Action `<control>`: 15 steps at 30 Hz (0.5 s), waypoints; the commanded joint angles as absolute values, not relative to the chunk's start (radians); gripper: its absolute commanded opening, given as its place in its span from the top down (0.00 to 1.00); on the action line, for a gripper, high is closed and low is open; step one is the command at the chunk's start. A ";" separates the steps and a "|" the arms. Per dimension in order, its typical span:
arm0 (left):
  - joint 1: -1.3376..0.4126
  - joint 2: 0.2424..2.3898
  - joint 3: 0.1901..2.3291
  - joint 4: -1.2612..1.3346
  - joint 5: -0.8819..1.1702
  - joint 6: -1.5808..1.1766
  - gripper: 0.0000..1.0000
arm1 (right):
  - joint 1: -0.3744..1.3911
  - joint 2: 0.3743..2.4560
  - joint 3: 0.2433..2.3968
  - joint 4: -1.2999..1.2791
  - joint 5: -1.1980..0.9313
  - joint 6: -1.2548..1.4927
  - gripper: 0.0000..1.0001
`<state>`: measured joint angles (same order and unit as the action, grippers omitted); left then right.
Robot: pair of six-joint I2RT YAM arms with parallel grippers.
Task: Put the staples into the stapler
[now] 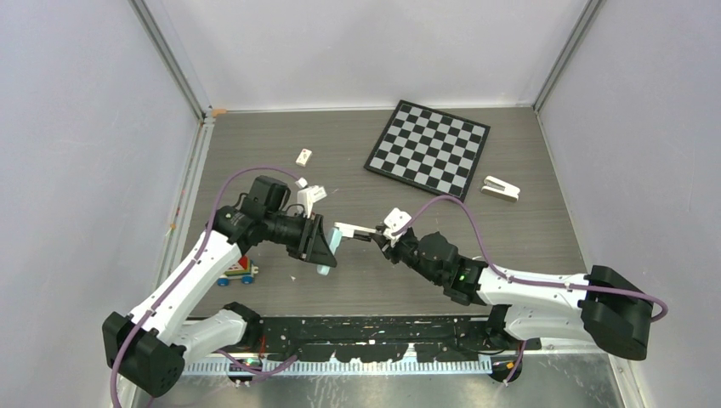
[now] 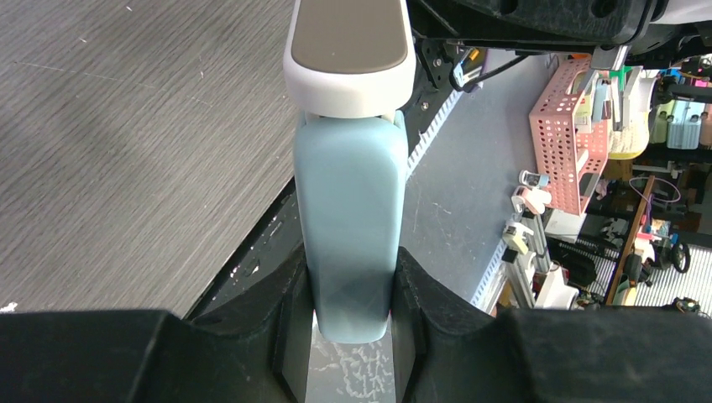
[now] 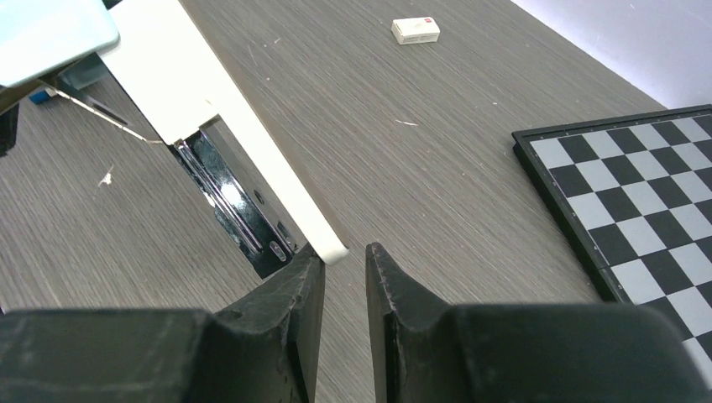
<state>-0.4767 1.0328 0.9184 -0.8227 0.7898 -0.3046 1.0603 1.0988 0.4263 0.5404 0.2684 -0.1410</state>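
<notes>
Our left gripper (image 2: 351, 290) pinches the blue stapler (image 2: 348, 210), we cannot tell if the almost closed right gripper (image 3: 344, 259) holds its white cover (image 3: 218, 109), and the staples box (image 1: 303, 156) lies beyond, nearer the left arm.

You're boxed in by pale walls (image 1: 357, 51) on three sides of a grey wood-grain table (image 1: 255, 144). Past its near edge stands a pink perforated rack (image 2: 558, 126).
</notes>
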 commanded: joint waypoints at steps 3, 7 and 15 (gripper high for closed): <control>-0.483 1.034 0.973 -0.915 0.807 -0.274 1.00 | 1.030 1.096 0.471 0.561 0.304 -0.211 0.71; -0.483 1.046 0.972 -0.915 0.804 -0.275 1.00 | 1.010 1.077 0.482 0.544 0.291 -0.206 0.72; -0.427 1.056 0.994 -0.866 0.679 -0.340 1.00 | 1.004 1.123 0.498 0.445 0.097 -0.107 0.64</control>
